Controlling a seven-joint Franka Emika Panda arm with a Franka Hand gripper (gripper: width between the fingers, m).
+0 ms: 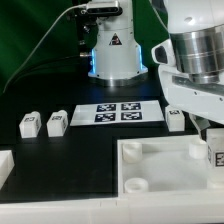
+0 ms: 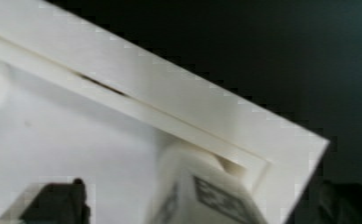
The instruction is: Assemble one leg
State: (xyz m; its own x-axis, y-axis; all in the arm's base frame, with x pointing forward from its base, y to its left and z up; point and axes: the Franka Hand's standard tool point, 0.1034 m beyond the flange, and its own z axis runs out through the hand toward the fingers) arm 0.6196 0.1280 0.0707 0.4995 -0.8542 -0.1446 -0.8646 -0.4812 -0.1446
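Gripper [image 2: 199,212]: fingers spread wide, seemingly holding nothing. Leg [image 2: 210,186]: one, between the fingers, at a corner of the white panel [image 2: 89,130].

Wrist view blurred thruout: leg [image 2: 204,188] tag unreadable; leg and the hand's [image 2: 199,208] fingers [image 2: 53,201] cut off by frame edge. Exterior view: arm [image 1: 195,50] covers part of panel [image 1: 150,165]; panel also cropped at pic edge.

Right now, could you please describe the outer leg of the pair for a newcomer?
Start at the marker board. On the exterior view's left sit two legs; yours is the outer leg, farther from the board than its twin.
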